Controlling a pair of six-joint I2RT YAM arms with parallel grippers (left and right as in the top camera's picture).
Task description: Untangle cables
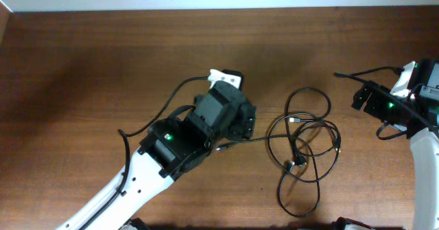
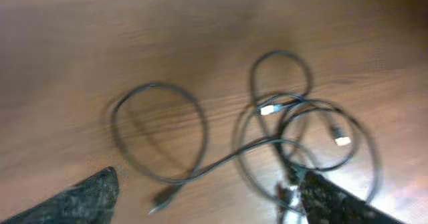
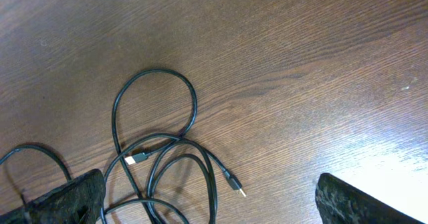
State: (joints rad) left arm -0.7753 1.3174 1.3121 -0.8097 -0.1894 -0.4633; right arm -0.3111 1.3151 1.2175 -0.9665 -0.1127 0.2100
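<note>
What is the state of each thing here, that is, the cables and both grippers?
cables: tangled in overlapping loops, lying flat on the table, held by neither gripper.
left gripper: open, empty, above the cables.
right gripper: open, empty, above the edge of the tangle.

Left claw [image 2: 207,198] spread wide, holding nothing, right claw [image 3: 210,198] spread wide too, holding nothing

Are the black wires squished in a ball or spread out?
Spread out: the cables lie flat on the table in loose loops, though several loops cross one another.
</note>
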